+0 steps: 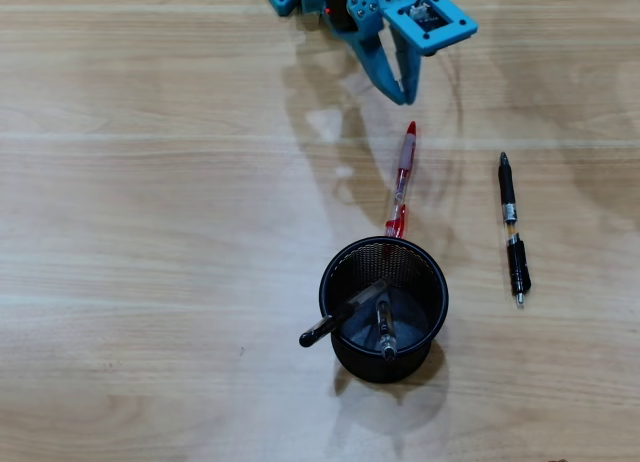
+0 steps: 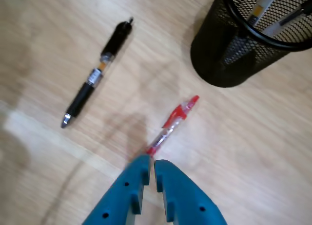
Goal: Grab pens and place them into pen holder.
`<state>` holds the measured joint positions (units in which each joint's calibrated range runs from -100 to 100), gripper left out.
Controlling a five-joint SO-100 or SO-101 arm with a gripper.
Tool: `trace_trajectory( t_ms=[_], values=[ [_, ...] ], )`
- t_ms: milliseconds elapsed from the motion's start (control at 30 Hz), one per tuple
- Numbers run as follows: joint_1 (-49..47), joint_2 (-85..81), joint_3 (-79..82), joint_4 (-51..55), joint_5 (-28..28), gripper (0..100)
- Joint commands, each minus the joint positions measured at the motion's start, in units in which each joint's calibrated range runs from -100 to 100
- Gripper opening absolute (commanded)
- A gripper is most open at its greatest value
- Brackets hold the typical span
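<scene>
A red pen lies on the wooden table just above the black mesh pen holder, its lower end a little short of it. It also shows in the wrist view. A black pen lies to the right, apart from the holder; it also shows in the wrist view. The holder has two dark pens inside. My blue gripper hangs above the red pen's top end, empty. In the wrist view my gripper has its jaws nearly together with a thin slit between them.
The arm's blue base and wrist sit at the top edge of the overhead view. Bare wooden table spreads to the left and below the holder.
</scene>
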<state>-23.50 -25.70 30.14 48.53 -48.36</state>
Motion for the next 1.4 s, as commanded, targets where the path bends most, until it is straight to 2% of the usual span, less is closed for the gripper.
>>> trace_trajectory(
  t_ms=[0,233,333,433,700,933,1367],
  values=[
    [-1.42,5.25,-8.55,0.24,-6.27,2],
    [-1.87,16.17,-16.12,1.45,-14.45,2],
    [-1.6,19.36,-18.56,7.13,-19.84,2],
    [-0.51,22.3,-21.17,11.95,-22.53,2],
    [1.03,27.17,-23.24,12.3,-24.71,3],
    [0.49,31.54,-25.41,12.73,-26.9,20],
    [-1.78,41.45,-30.81,12.12,-27.15,20]
  ],
)
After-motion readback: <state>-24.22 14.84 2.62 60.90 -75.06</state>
